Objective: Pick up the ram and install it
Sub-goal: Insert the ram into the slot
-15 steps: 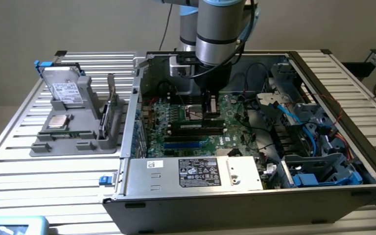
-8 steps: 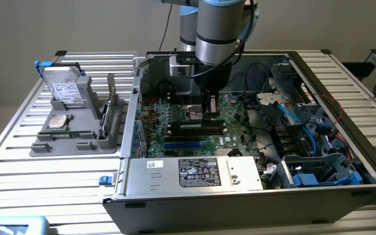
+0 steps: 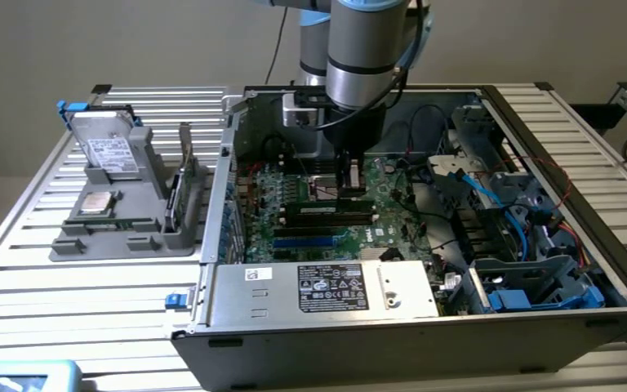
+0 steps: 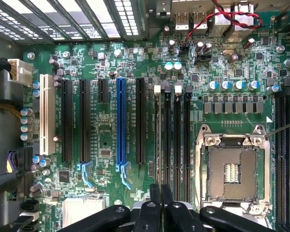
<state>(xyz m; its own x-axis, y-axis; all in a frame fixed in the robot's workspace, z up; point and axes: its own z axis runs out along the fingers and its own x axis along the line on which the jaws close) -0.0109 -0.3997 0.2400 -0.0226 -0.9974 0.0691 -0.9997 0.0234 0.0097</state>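
The hand [image 3: 346, 193] [image 4: 160, 192] hangs shut and empty just above the motherboard [image 4: 106, 145], over the black slots [image 4: 176, 140] beside the socket [image 4: 230, 171]. The ram [image 3: 188, 194] stands on edge in the gray holder [image 3: 128, 241] on the surface [image 3: 30, 278], outside the case [image 3: 291, 327] at the exterior view's left.

Computer case [image 3: 423, 347] on table [image 3: 74, 327], parts holder [image 3: 128, 241] just beside it at the exterior view's left, gripper [image 3: 349, 189] above motherboard [image 3: 291, 196] inside case
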